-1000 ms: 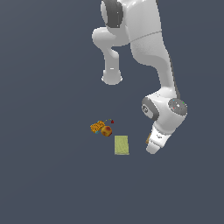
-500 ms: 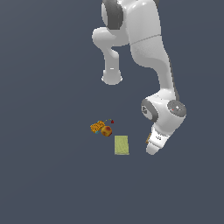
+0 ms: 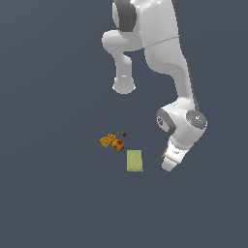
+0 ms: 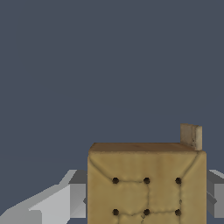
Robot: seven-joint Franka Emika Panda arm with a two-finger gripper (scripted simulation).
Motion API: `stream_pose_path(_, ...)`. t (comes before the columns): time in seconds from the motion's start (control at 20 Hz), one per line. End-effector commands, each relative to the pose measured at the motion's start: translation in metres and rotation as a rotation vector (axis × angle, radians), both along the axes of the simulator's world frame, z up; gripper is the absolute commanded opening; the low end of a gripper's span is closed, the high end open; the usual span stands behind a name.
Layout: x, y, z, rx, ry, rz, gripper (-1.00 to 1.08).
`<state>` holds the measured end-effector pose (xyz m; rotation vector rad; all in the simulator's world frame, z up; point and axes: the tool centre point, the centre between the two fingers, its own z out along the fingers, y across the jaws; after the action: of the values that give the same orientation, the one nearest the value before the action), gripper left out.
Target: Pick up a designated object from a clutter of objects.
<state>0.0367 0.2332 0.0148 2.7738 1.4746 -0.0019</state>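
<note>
Tan square box (image 4: 146,183), dotted on its face, is sitting between the jaws in the wrist view, grey finger bodies flanking it on both sides; the gripper (image 3: 169,157) is closing on it or already gripping, the fingers appearing to be touching its flanks, though actual contact pressure cannot be read. In the exterior view only a sliver of tan is showing at the gripper's edge, to the exterior view's right of the pale yellow-green rectangle (image 3: 134,160). Compared with the two earlier exterior frames, the arm is occupying almost the same pose, drifting only marginally; no lift is showing yet. The orange-red ball (image 3: 117,145) and speckled lump (image 3: 107,140) are lying undisturbed, well apart from the gripper, on the worktop (image 3: 58,193). Judgement: the approach is finishing and the grasp is being secured; raising the box clear remains to be done.
</note>
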Motion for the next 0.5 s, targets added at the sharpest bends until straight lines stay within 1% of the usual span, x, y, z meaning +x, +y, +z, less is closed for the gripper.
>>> stream_pose_path(0.0,0.0,0.0,0.007,0.001,-0.002,0.0,-1.0)
stream_pose_path(0.25,-0.001,0.001,0.031,0.0,-0.002,0.0,-1.0)
stream_pose_path(0.45,-0.003,0.001,0.061,0.0,-0.002,0.001,-1.0)
